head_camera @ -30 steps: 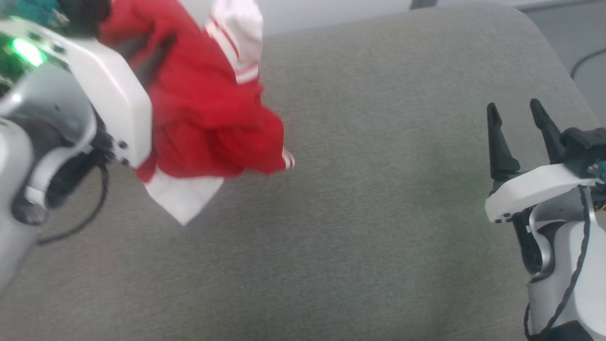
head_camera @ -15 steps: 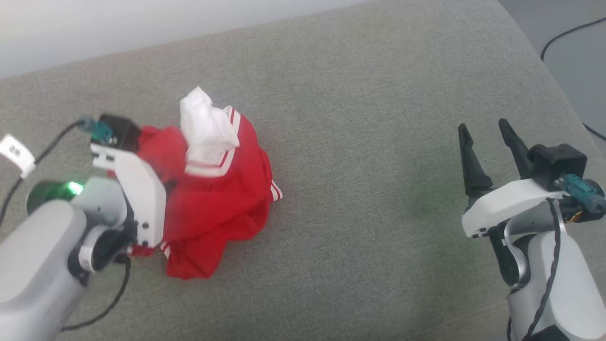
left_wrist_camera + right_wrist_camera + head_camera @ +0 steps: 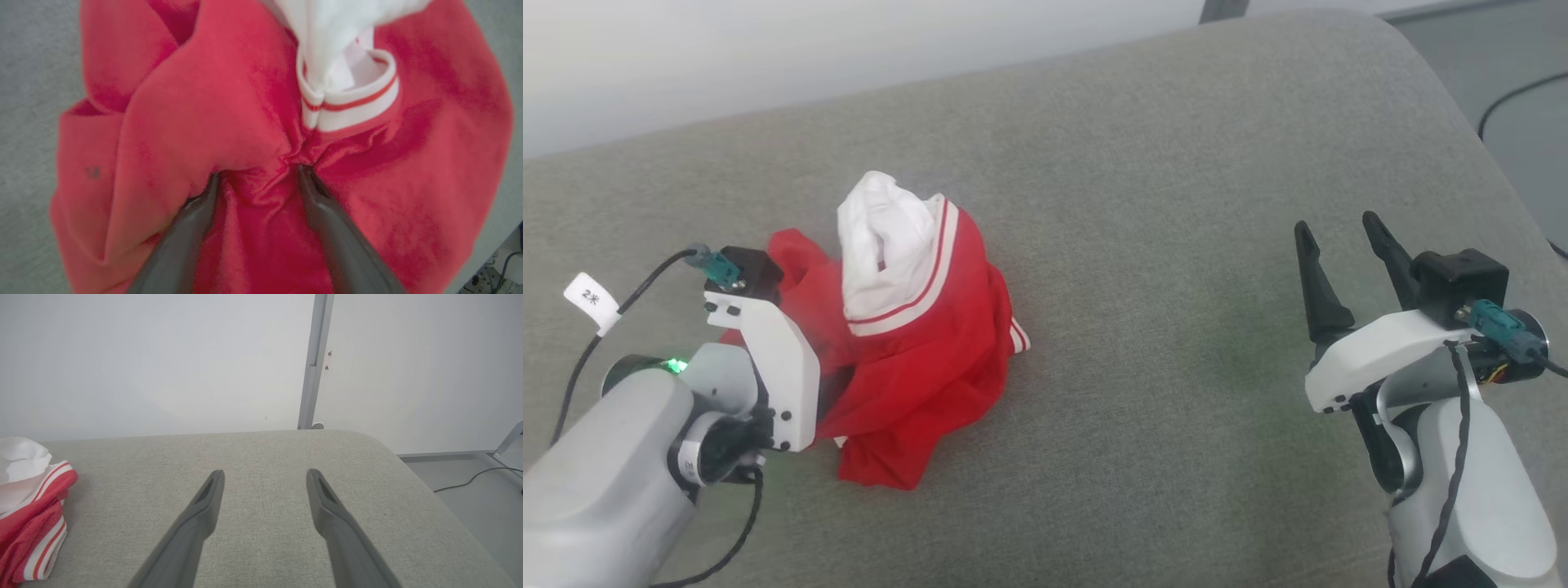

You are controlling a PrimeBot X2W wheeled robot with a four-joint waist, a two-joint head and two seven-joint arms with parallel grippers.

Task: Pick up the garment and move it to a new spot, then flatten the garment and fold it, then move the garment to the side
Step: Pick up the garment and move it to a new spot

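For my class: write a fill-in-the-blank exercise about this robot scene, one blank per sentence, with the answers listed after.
1. The garment lies crumpled on a ____ cushion.
2. Its sleeve on top is ____ with red stripes.
3. The right gripper is ____ and holds nothing.
4. The left gripper has ____ cloth between its fingers.
Answers: grey; white; open; red.

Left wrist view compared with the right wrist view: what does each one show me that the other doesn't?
Left wrist: the left hand, open, tips in the shirt's red folds, beside a striped white cuff. Right wrist: the open right hand over bare cushion, a wall, a post, a floor cable. Both: the shirt and the grey cushion.
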